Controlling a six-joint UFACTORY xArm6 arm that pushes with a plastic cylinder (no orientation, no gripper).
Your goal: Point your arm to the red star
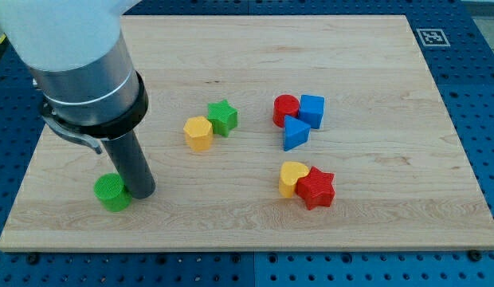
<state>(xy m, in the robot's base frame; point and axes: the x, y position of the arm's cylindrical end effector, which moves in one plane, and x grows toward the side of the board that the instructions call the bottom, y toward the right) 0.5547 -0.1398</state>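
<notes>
Wooden, pale-grained worktop, lying on a blue perforated base; cut off at the view's top left corner by the arm. Printed black-and-white marker square at the board's 1 o'clock corner.

Red star-shaped block at about 4 o'clock from the board's middle, fully in sight. Touching it at its 10 o'clock side, a yellow heart-shaped block.

At 2 o'clock from the middle, a tight cluster of three: a red rounded block, partly hidden behind its neighbours, so its exact shape is hard to tell; a blue cube block pressed against it at 3 o'clock; and a blue triangular block at 6 o'clock under both.

Near the middle, slightly toward 10 o'clock, a yellow faceted block, probably hexagonal, with a green star-shaped block touching it at 2 o'clock.

Large white-and-grey arm housing filling the 10 o'clock corner and running out of the picture. Beneath it, the dark rod, ending in my tip at 8 o'clock on the board. Green round block hard against the rod at its 9 o'clock side, part of it masked by the rod.

My tip well apart from the red star-shaped block, which lies far off at 3 o'clock from it, across open board.

Hand state: cannot tell; only the plain rod on show.
</notes>
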